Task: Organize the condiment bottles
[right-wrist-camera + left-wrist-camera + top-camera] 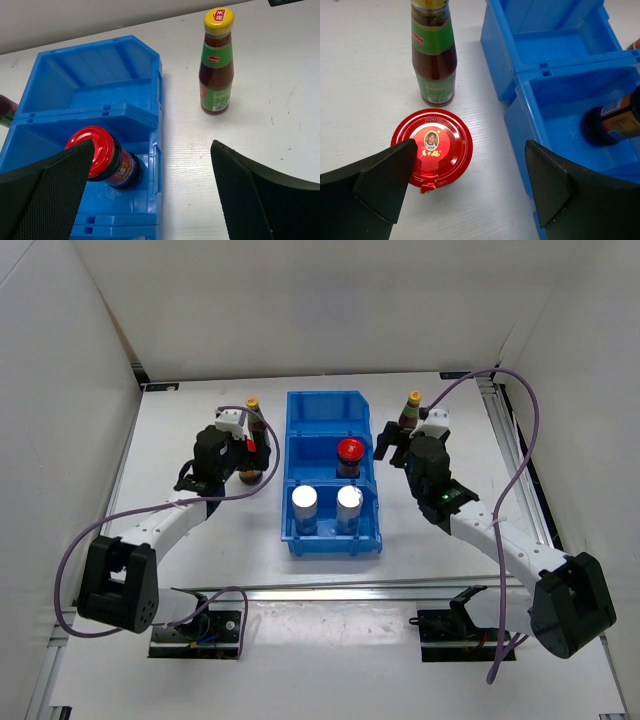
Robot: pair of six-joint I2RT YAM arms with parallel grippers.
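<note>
The blue bin [300, 405] holds two white silver-capped bottles [303, 502] [349, 498] in its near compartment and a red-lidded dark jar [349, 450] in the middle one. A second red-lidded jar [431, 147] stands on the table left of the bin, with a slim yellow-capped bottle [433, 55] just behind it. My left gripper [470, 175] is open above this jar, the left finger over the lid's edge. My right gripper [152, 185] is open over the bin's right wall, beside the jar in the bin [102, 155]. The other slim bottle [216, 62] stands right of the bin.
The bin's far compartment [95, 82] holds nothing. White walls enclose the table at the left, back and right. A purple cable [520, 400] loops over the right side. The bin's wall [520, 115] stands close to my left gripper's right finger.
</note>
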